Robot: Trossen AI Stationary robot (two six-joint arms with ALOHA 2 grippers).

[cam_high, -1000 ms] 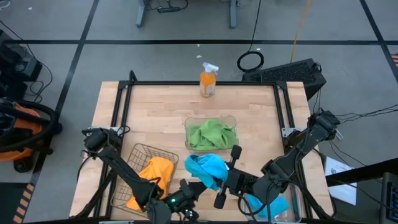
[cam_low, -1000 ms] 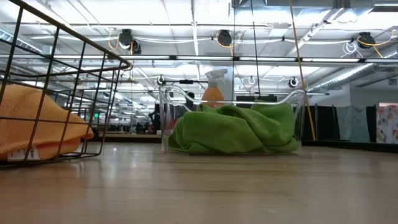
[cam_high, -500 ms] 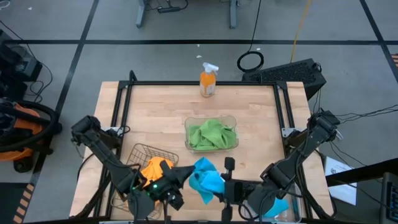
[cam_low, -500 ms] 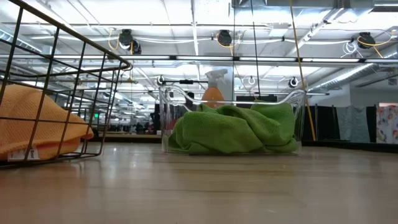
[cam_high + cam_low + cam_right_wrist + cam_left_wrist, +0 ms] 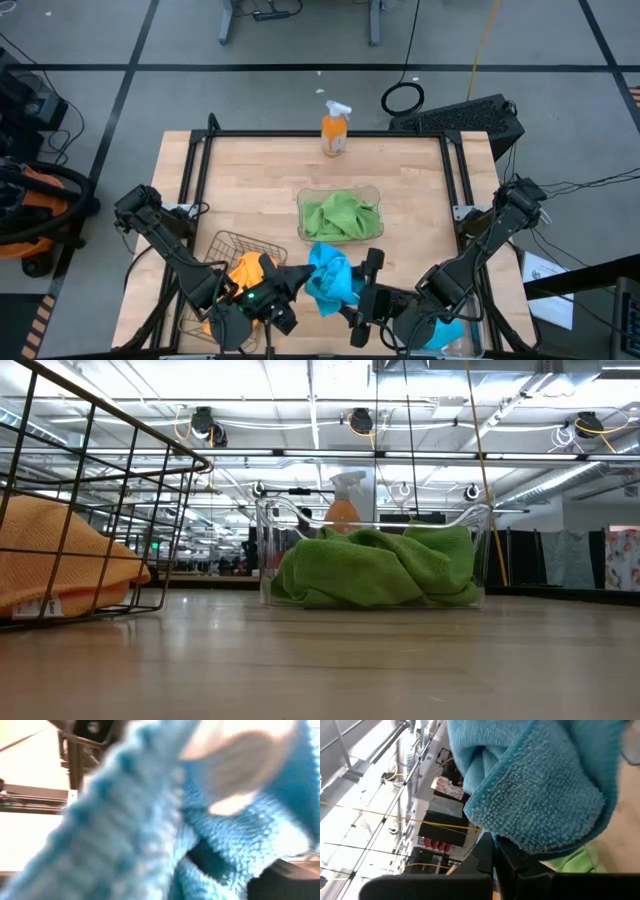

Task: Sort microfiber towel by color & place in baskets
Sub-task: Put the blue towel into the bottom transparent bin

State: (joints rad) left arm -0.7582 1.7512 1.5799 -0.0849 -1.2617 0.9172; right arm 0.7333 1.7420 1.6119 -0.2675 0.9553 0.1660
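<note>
A sky-blue microfiber towel [image 5: 330, 278] hangs bunched above the table's near middle, between my two grippers. My left gripper [image 5: 298, 282] is shut on it from the left. My right gripper [image 5: 352, 295] stands close against its right side; the towel [image 5: 150, 820] fills the right wrist view, and one dark finger [image 5: 287, 877] at that picture's far edge shows open jaws. Orange towels [image 5: 250, 270] lie in the wire basket [image 5: 215, 245], green ones [image 5: 340, 217] in a clear basket [image 5: 300, 195], and another blue one [image 5: 447, 330] under my right arm. My left gripper pinches a folded edge of the blue towel [image 5: 520, 845] between its two shut fingers [image 5: 506, 857]. The fingers come level from the table's left. The towel is bunched beyond the fingers and lifted clear of the table. My right gripper may touch the towel; I cannot tell.
An orange spray bottle [image 5: 335, 128] stands at the table's far edge. The wire basket [image 5: 120, 470] and the clear basket [image 5: 268, 550] with green cloth also show in the low view, with bare wood in front of them.
My left gripper has risen from near the table's front edge and gone toward the wire basket, rolling its wrist, with its end of the blue towel. The towel has drawn in from a wide shape to a narrower bunch. My right gripper has sunk a little.
</note>
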